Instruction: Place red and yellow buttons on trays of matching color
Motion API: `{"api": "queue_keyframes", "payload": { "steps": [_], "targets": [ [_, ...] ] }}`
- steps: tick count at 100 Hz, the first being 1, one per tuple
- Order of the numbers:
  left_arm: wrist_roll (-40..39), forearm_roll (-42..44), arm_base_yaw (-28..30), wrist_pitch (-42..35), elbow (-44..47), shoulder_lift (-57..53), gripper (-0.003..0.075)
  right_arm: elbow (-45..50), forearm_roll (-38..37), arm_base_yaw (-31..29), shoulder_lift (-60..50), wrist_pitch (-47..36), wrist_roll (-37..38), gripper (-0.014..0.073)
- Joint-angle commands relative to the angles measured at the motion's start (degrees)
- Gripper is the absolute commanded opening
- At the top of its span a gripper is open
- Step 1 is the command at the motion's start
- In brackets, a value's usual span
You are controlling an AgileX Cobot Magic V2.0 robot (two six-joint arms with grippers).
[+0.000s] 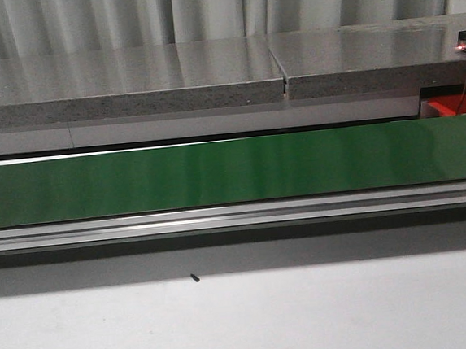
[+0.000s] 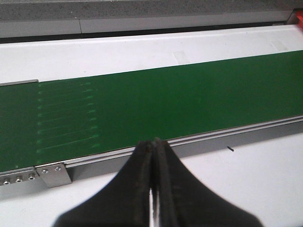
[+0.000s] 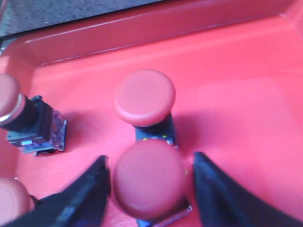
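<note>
Red button (image 3: 149, 178) stands upright between the right gripper's (image 3: 150, 187) spread fingers, inside the red tray (image 3: 227, 80).

A second red button (image 3: 144, 97) sits just beyond it. Left gripper (image 2: 152, 189) is closed and empty near the bare green conveyor (image 2: 156, 104).

You are at an industrial test bench: green conveyor belt (image 1: 233, 172) on aluminium rail (image 1: 237, 217), grey curtain (image 1: 202, 10) behind.

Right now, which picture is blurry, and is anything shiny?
Right wrist view: the nearest red button is soft and out of focus, close to the lens. Front view: the green belt shows pale glare streaks. Left wrist view: the shut left gripper is a dark blur.
</note>
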Motion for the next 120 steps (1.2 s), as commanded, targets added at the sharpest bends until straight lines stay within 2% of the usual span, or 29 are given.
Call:
{"api": "queue_keyframes", "payload": {
  "steps": [1, 8, 29, 51, 61, 78, 84, 103, 120],
  "targets": [
    [-0.36, -1.35, -0.43, -3.2, -1.54, 0.0, -0.002, -1.63, 1.57, -0.51, -3.28, 2.54, -0.96, 0.0549],
    [-0.36, -1.35, -0.43, -3.2, -1.54, 0.0, -0.002, -1.63, 1.57, -0.53, -3.55, 2.65, -0.91, 0.0577],
    [-0.36, -1.35, -0.43, -3.2, -1.54, 0.0, -0.002, -0.54, 1.45, -0.58, -7.12, 2.88, -0.91, 0.0573],
    [-0.36, -1.35, -0.43, -3.2, -1.54, 0.0, -0.002, 4.68, 1.71, -0.58, -14.24, 4.27, -0.91, 0.0563],
    [-0.36, -1.35, -0.43, -3.2, -1.54, 0.0, -0.002, 5.52, 1.71, -0.58, -17.33, 4.43, -0.91, 0.0454],
    [-0.36, -1.35, -0.43, -3.2, -1.54, 0.0, -0.002, 5.65, 1.71, -0.48, -21.92, 10.04, -0.91, 0.0032],
    [-0.36, -1.35, -0.43, -3.2, -1.54, 0.0, -0.002, 6.06, 1.78, -0.15, -23.83, 12.02, -0.91, -0.0076],
    [-0.36, -1.35, -0.43, -3.2, -1.54, 0.0, -0.002, 7.12, 1.94, 3.88, -28.3, 11.15, -0.91, -0.0057],
    [-0.36, -1.35, -0.43, -3.2, -1.54, 0.0, -0.002, 9.77, 1.94, 10.88, -30.98, 8.09, -0.51, -0.0057]
  ]
}}
